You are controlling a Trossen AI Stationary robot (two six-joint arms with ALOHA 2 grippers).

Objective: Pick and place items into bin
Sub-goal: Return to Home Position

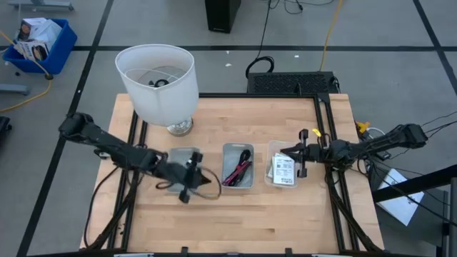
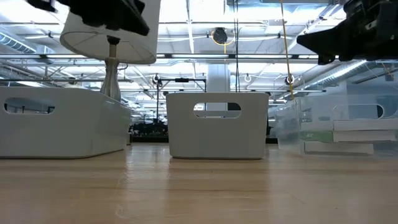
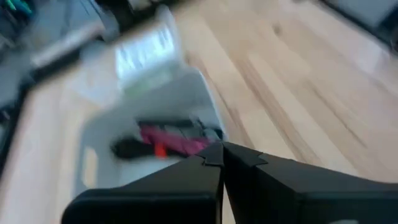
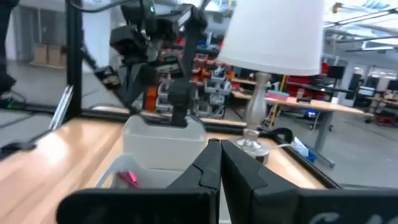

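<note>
My left gripper [image 1: 206, 178] hangs left of centre in the high view, over the lower right part of the left grey plastic bin [image 1: 178, 154]. Its jaws are pressed together with nothing between them. My right gripper [image 1: 289, 153] sits right of centre, above the clear plastic bin [image 1: 273, 148], jaws likewise closed and empty.

Between the two, the middle grey plastic bin [image 1: 228, 153] holds the thin red-magenta cable [image 1: 239, 171] tangled with the thin black cable [image 1: 246, 154]. The flat white packets with black print [image 1: 283, 169] lie stacked in the clear bin. My own arm covers the left bin, so I cannot tell what lies in it.

Toward the upper left, just above that bin, stands the big lamp with a white drum shade [image 1: 156, 80] on a shiny metal foot [image 1: 178, 128]. The bins are smooth, round-cornered boxes with slotted handles, in a row on the pale planked wooden table [image 1: 235, 221].
</note>
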